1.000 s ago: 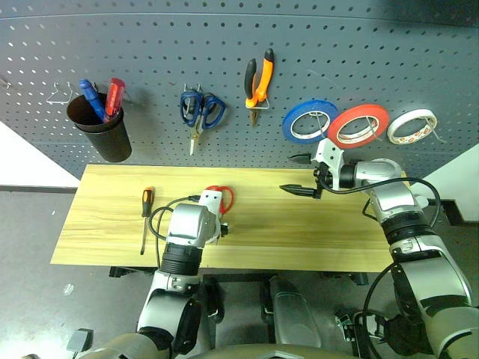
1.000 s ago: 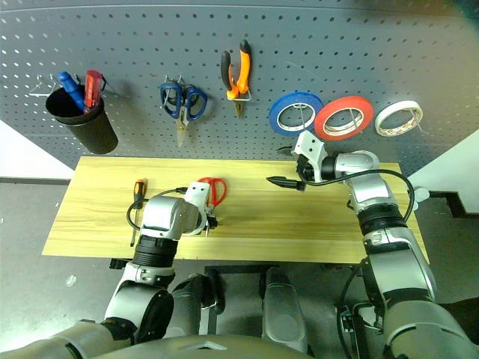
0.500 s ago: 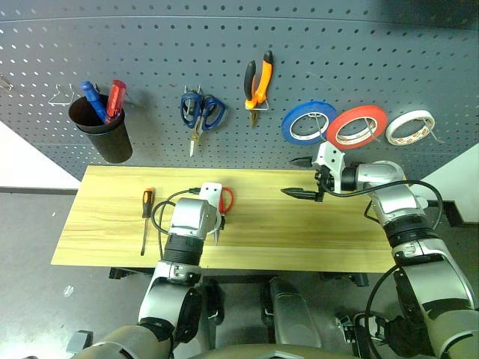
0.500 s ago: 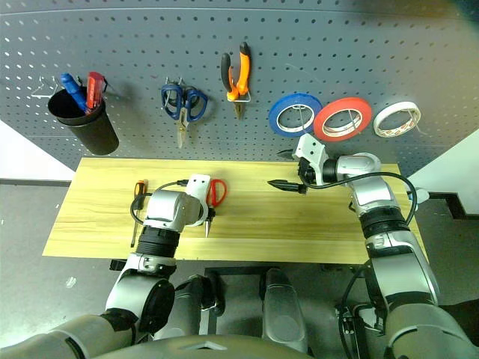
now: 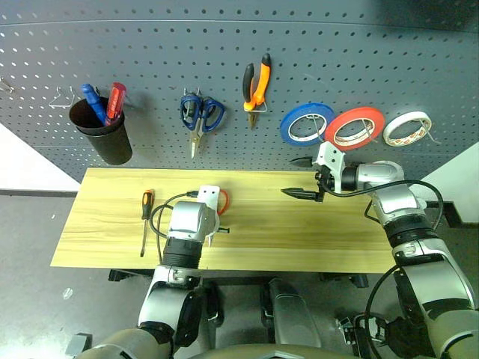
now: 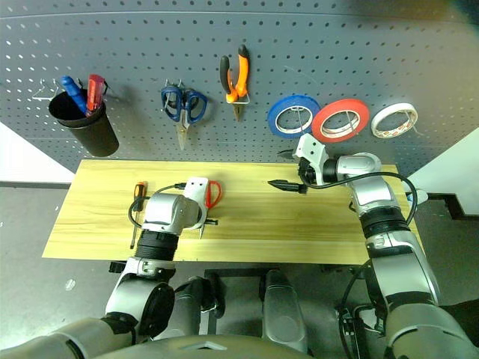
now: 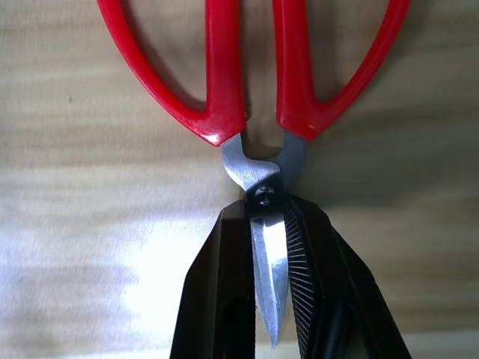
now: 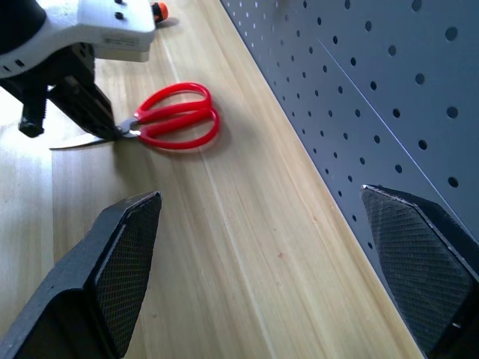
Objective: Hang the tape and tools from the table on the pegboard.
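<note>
Scissors with red loops (image 7: 224,75) lie flat on the wooden table (image 5: 299,232), left of centre. My left gripper (image 7: 266,211) points steeply down and is shut on their blades just below the pivot; the right wrist view shows the same grip on the scissors (image 8: 179,114). My right gripper (image 5: 296,177) hovers open and empty above the table's right half, near the pegboard (image 5: 374,60). A small orange-and-black screwdriver (image 5: 147,203) lies on the table to the left. Orange-and-black pliers (image 5: 256,82) and the white tape (image 5: 408,127) hang on the pegboard.
On the pegboard hang a black cup (image 5: 101,138) holding a blue and a red screwdriver, blue-looped scissors (image 5: 199,112), a blue roll (image 5: 308,123) and a red roll (image 5: 356,127). Bare hooks stand at the far left.
My left gripper's fingers, open a second ago over the scissors, have closed on the blades. The right arm has stayed where it was.
</note>
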